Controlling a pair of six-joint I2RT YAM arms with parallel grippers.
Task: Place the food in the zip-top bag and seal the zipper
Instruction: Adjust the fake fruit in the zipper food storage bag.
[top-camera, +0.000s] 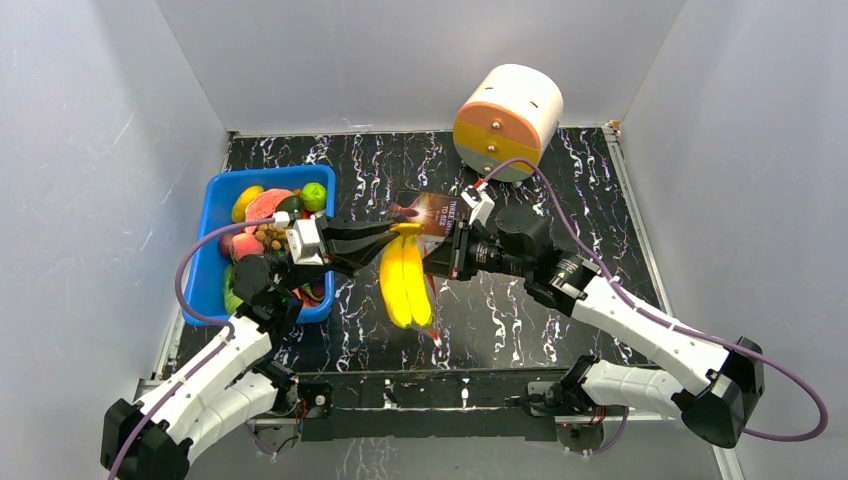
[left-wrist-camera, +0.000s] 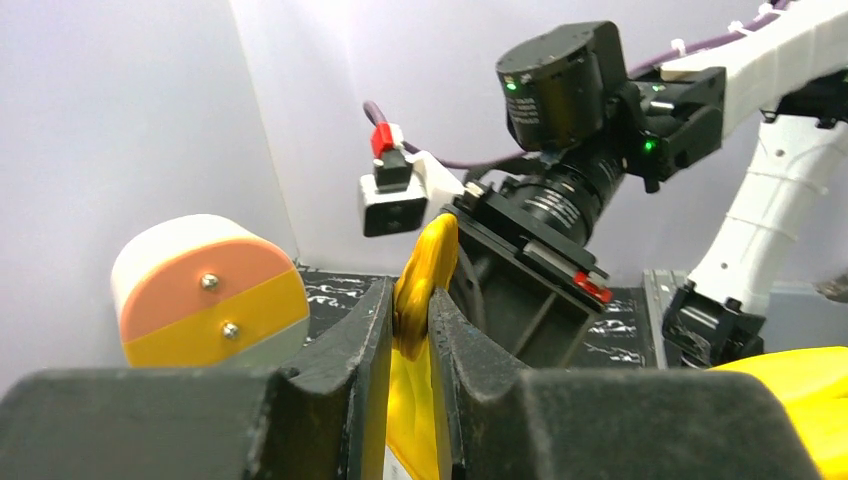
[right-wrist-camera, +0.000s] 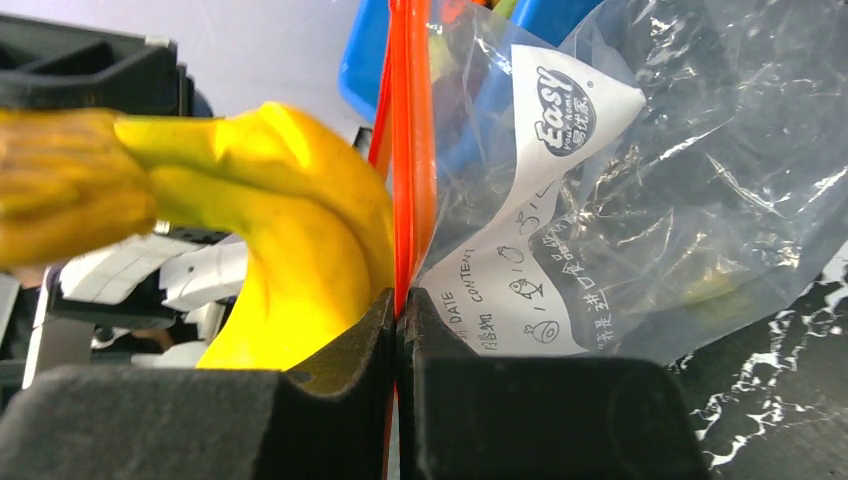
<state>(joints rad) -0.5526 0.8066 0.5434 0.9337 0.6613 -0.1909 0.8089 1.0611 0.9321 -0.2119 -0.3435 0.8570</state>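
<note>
Our left gripper (left-wrist-camera: 410, 305) is clamping the banana (top-camera: 405, 285), right gripper (right-wrist-camera: 398, 305) the zipper (right-wrist-camera: 411, 120) edge beside it; bag (right-wrist-camera: 680, 200) is showing "Easy".

banana (right-wrist-camera: 300, 240) stem end blurred at the left edge

The banana's (top-camera: 405, 285) stem sits between the left gripper's (top-camera: 398, 232) fingers, and its body runs from the tips back toward the arm bases. The right gripper (top-camera: 447, 252) faces it tip to tip, with the bag's zipper (right-wrist-camera: 410, 150) pinched between its fingers. The banana is just beside the zipper on one side and the bag (right-wrist-camera: 620, 180) spreads on the other. The bin (top-camera: 205, 250) lies behind the left gripper, with more food (top-camera: 270, 215) in it. A tub (top-camera: 508, 120) stands on the table (top-camera: 600, 200), well beyond the right gripper.
</note>
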